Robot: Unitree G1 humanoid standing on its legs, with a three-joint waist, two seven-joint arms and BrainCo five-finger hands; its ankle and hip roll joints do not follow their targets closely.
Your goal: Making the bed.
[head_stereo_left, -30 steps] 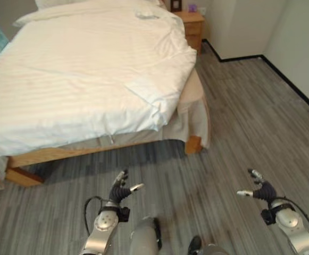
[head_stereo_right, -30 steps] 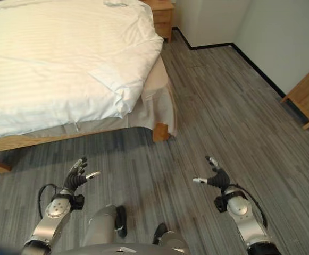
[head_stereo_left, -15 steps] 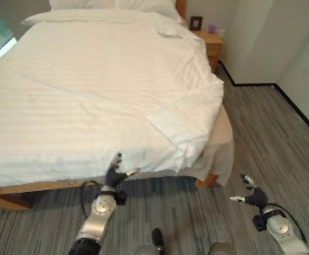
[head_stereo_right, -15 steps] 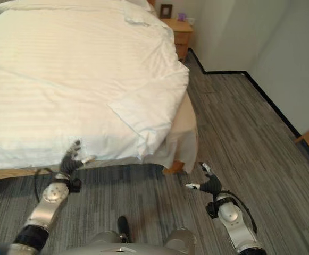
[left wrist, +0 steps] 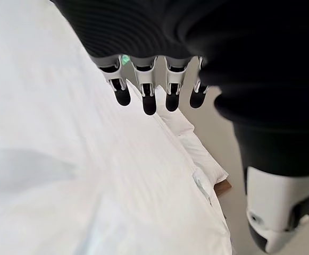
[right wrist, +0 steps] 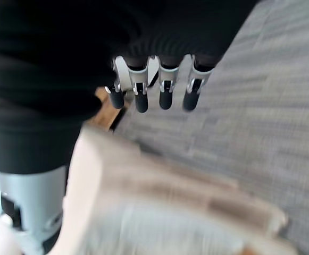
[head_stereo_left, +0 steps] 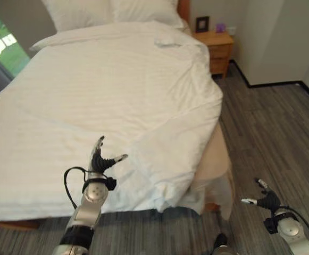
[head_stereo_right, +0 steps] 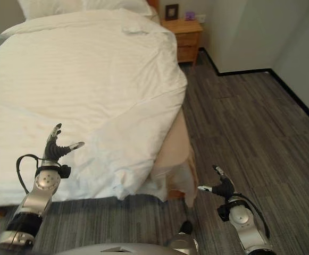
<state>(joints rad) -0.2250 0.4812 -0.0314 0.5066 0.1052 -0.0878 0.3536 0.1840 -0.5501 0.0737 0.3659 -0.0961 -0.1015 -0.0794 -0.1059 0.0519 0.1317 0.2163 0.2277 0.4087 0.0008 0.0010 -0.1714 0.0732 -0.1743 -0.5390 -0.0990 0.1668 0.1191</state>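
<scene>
No text, label, number or sign is being shown legibly anywhere. Nothing readable is being carried by the white duvet (head_stereo_left: 106, 95), the nightstand (head_stereo_left: 214, 45), the small dark frame (head_stereo_left: 202, 24) standing on it, or the grey floor (head_stereo_right: 250, 117).

A white duvet (head_stereo_left: 106, 90) with faint woven stripes is covering the bed, and white pillows (head_stereo_left: 111, 11) are lying at its head edge. A beige bed skirt (head_stereo_left: 210, 170) is hanging at the foot corner over grey wood-grain flooring (head_stereo_left: 271, 133), and a light-brown wooden nightstand (head_stereo_left: 215, 48) is standing by the head end.
</scene>
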